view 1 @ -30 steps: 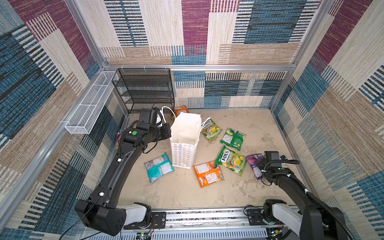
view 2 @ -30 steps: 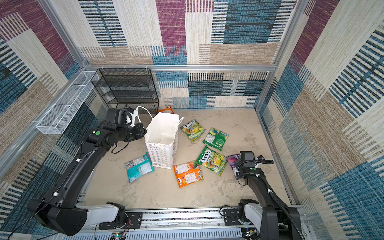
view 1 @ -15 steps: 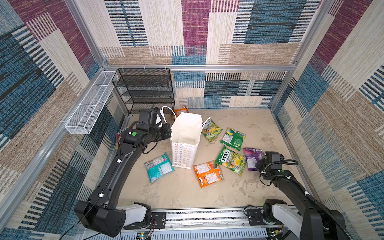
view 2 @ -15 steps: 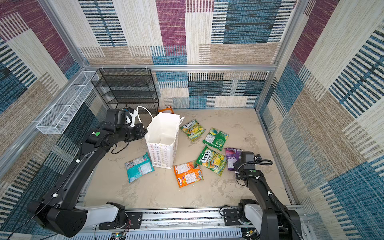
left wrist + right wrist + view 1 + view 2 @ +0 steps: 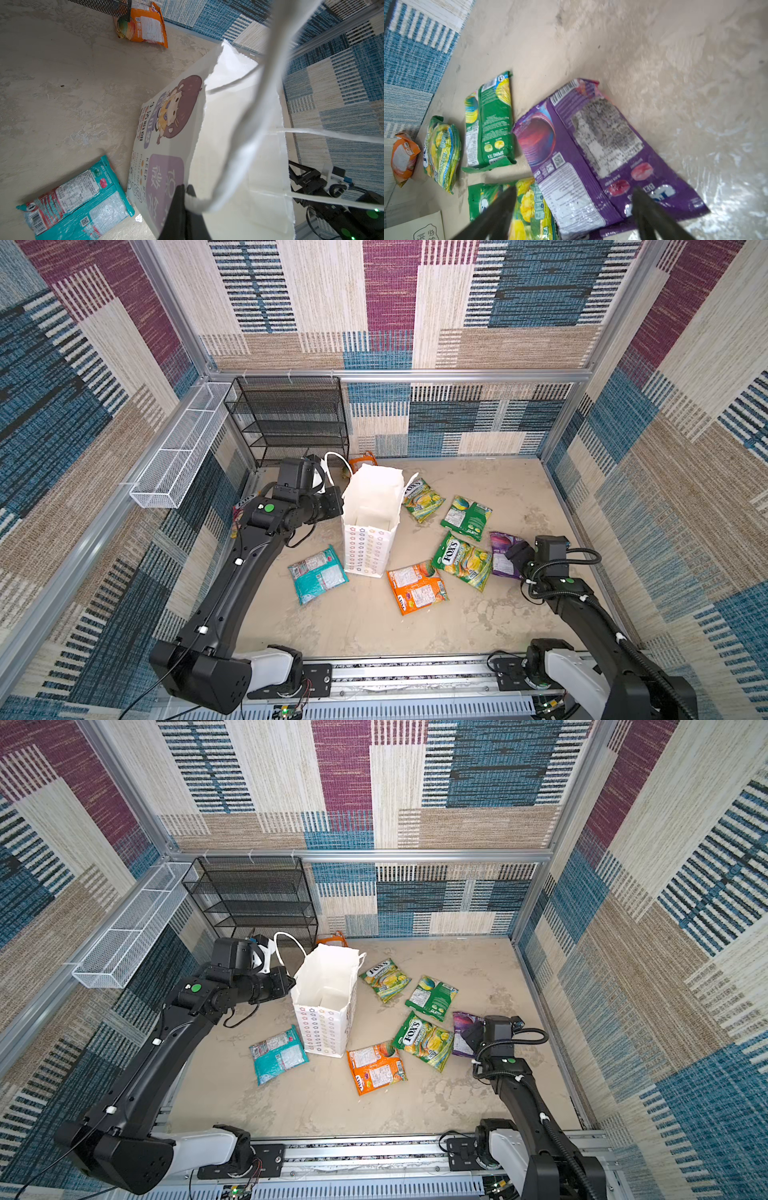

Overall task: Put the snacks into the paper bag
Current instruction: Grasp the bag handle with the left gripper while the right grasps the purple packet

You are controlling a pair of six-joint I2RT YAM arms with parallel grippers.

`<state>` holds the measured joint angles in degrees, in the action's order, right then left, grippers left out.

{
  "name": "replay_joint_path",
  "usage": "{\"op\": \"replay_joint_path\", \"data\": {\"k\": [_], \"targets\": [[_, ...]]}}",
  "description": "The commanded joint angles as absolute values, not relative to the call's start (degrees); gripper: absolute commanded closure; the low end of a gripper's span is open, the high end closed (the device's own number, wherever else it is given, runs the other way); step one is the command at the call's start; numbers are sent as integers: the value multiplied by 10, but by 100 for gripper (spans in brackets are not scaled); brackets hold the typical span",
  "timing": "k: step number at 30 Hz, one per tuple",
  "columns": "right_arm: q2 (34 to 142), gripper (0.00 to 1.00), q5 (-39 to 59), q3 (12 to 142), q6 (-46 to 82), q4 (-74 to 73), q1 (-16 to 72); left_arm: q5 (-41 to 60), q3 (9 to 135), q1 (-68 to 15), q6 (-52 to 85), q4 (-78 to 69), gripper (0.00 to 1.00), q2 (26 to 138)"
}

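one white star-printed paper bag [image 5: 368,547], eight glossy candy pouches [image 5: 461,560] — left jaws clench its cord handle [image 5: 245,135], right jaws released above purple pouch [image 5: 591,145].

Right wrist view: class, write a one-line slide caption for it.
Open right end effector poised above a purple snack pouch, a green pouch lying beside it.

Black along left arm [image 5: 232,593] and right arm [image 5: 582,605], white at bases [image 5: 270,668]. Marked with green dots [image 5: 269,508], trailing looped cables [image 5: 584,551].
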<state>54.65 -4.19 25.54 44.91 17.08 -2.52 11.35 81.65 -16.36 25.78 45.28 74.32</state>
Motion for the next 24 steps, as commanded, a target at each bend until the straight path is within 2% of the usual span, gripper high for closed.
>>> {"op": "replay_joint_path", "data": {"k": [1, 10, 14, 18, 24], "targets": [[588, 0, -77, 282, 414, 177, -25, 125, 817, -163, 259, 436, 100, 744], [811, 0, -137, 403, 417, 243, -25, 124, 816, -163, 258, 436, 100, 746], [884, 1, -126, 426, 420, 255, -25, 127, 817, -163, 258, 435, 100, 746], [911, 16, -101, 422, 417, 234, -25, 125, 816, -163, 258, 436, 100, 747], [876, 39, -94, 408, 411, 215, -25, 126, 816, -163, 257, 436, 100, 749]]}}
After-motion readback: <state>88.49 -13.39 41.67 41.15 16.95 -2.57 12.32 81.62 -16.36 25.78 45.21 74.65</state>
